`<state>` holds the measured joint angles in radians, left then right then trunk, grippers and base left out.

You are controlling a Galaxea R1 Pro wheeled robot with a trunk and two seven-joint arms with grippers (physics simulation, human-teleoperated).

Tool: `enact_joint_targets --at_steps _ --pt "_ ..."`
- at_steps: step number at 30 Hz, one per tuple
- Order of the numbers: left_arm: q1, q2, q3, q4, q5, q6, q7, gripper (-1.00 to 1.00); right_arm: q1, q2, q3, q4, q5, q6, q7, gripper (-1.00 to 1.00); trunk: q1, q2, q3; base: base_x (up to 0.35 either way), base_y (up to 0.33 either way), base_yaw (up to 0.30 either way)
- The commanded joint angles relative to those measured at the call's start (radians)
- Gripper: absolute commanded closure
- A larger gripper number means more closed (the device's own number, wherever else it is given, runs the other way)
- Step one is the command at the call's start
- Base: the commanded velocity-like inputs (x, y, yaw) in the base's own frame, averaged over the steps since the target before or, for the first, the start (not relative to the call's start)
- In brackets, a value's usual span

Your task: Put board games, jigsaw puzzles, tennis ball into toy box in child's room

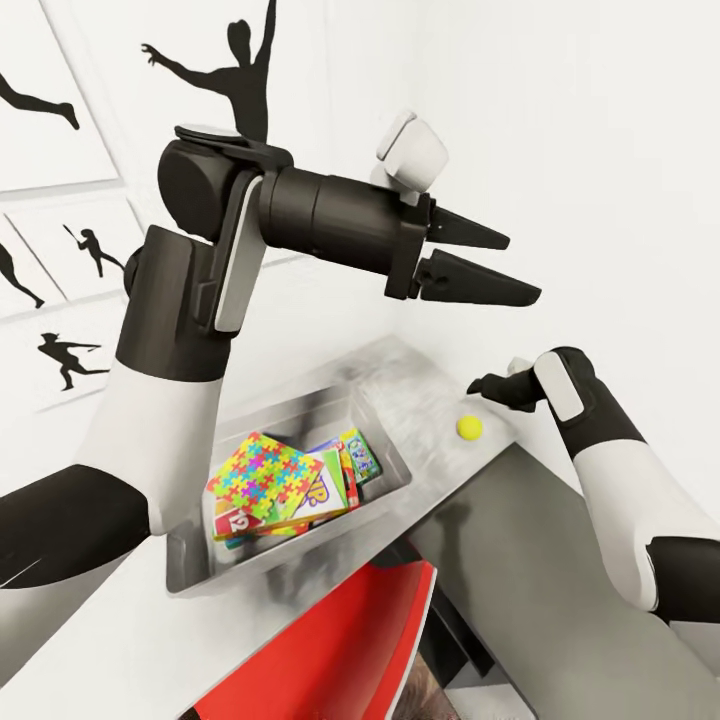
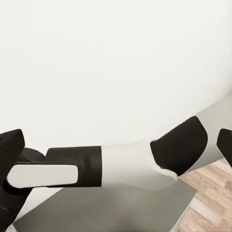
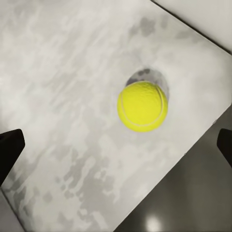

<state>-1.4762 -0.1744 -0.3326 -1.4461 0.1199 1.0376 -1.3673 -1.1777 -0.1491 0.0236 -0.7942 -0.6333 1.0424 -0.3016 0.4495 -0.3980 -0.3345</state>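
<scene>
Now we note the tennis ball (image 3: 142, 106) resting alone on the counter (image 1: 420, 385), near its edge and well apart from the toy box (image 1: 190, 570); it appears to be the one toy left outside. In the right wrist view the ball sits between the two dark fingertips (image 3: 10, 150), which stand wide apart and touch nothing, so the right claw (image 1: 488, 387) is spread open and empty, lined up just beside the ball, presumably for a grasp from above. The toy box already holds a jigsaw puzzle (image 1: 262, 475) lying tilted over the board games (image 1: 340, 480). The left claw (image 1: 490, 262) hangs raised above the counter, jaws parted, holding nothing, likely parked clear of the right arm's reach.
</scene>
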Motion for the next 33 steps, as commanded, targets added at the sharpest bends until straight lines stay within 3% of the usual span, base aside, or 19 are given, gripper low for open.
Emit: enact_joint_targets --at_steps 1,33 --pt "-0.001 0.000 -0.001 -0.001 0.003 0.010 -0.001 -1.00 -0.002 -0.001 0.002 -0.001 -0.010 0.002 -0.009 -1.00 0.001 -0.002 -0.004 0.000 0.000 0.000" --pt "-0.003 0.000 -0.011 -0.007 0.003 0.010 -0.001 -1.00 -0.033 -0.001 0.016 0.011 -0.006 0.000 -0.010 -1.00 0.001 -0.002 -0.056 0.000 0.000 0.000"
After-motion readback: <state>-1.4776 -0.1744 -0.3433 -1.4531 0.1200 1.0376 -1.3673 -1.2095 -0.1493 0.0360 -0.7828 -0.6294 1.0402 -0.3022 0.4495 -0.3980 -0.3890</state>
